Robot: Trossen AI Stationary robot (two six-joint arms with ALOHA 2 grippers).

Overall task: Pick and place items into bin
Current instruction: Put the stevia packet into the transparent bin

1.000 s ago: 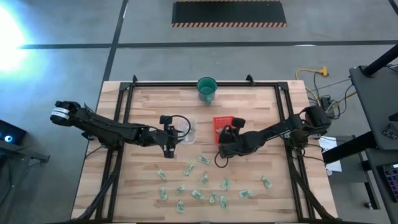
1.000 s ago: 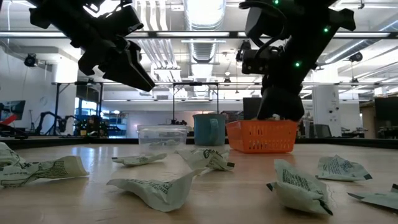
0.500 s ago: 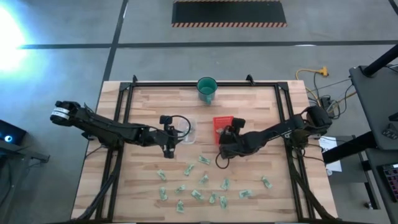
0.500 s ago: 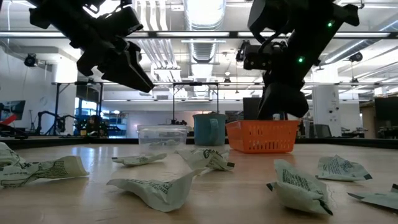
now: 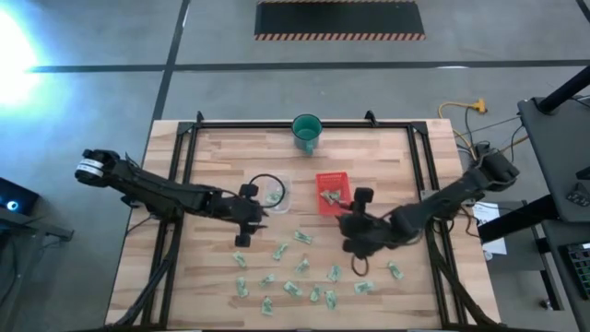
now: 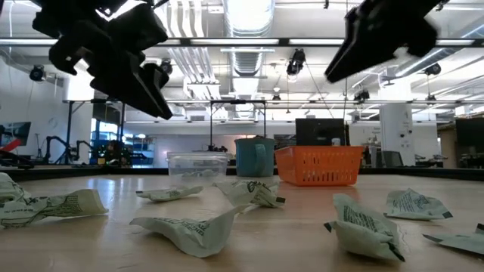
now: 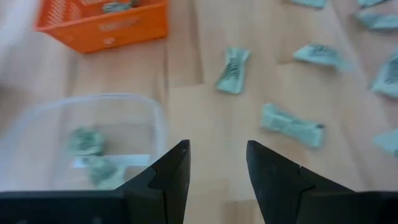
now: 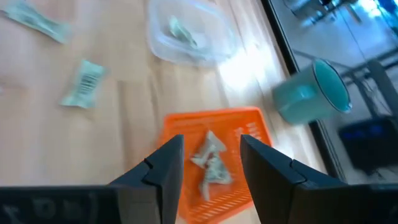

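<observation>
the items [image 5: 293, 267] lie scattered over the near half of the wooden surface [image 5: 212, 157], with a few already in the orange tray [image 5: 330, 189] and the clear tub [image 5: 274, 192]. the left gripper [image 5: 247, 221] hangs just near of the tub, fingers [image 7: 171, 171] spread and empty. the right gripper [image 5: 356, 242] hangs near of the tray, fingers [image 8: 163, 163] spread and empty. a teal cup [image 5: 306, 131] stands at the far edge.

- Your left tool [image 6: 155, 102] hangs high above the desk [image 6: 287, 242], tips angled down toward the clear tub [image 6: 198, 166].
- Your right tool [image 6: 355, 64] hangs above the orange basket [image 6: 319, 165]; its fingers are spread and empty.
- Crumpled items [image 6: 189, 227] lie below both tools.
- A teal cup [image 6: 253, 157] stands between tub and basket.
</observation>
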